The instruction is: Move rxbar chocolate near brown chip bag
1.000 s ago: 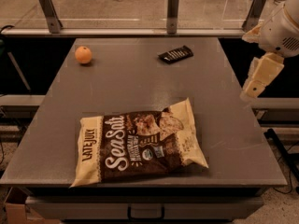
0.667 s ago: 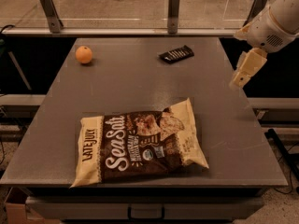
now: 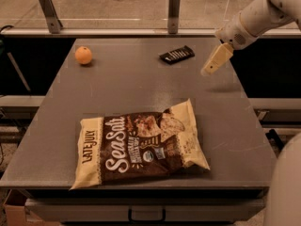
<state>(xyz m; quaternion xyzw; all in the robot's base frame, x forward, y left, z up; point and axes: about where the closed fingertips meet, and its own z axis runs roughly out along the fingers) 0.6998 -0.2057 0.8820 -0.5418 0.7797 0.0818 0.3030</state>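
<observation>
The rxbar chocolate (image 3: 177, 54) is a small flat black wrapper lying at the back of the grey table (image 3: 131, 88), right of centre. The brown chip bag (image 3: 138, 144) lies flat near the front edge, printed "Late July" and "Sea Salt". My gripper (image 3: 209, 68) hangs above the table's right side, a little right of and nearer than the rxbar, not touching it. It holds nothing that I can see.
A round orange fruit (image 3: 83, 55) sits at the back left of the table. A rail with metal posts (image 3: 173, 5) runs behind the table. A drawer handle (image 3: 146, 215) shows below the front edge.
My arm has swung left, from beyond the table's right edge to over its right side, bringing the gripper closer to the rxbar. The objects have not moved.
</observation>
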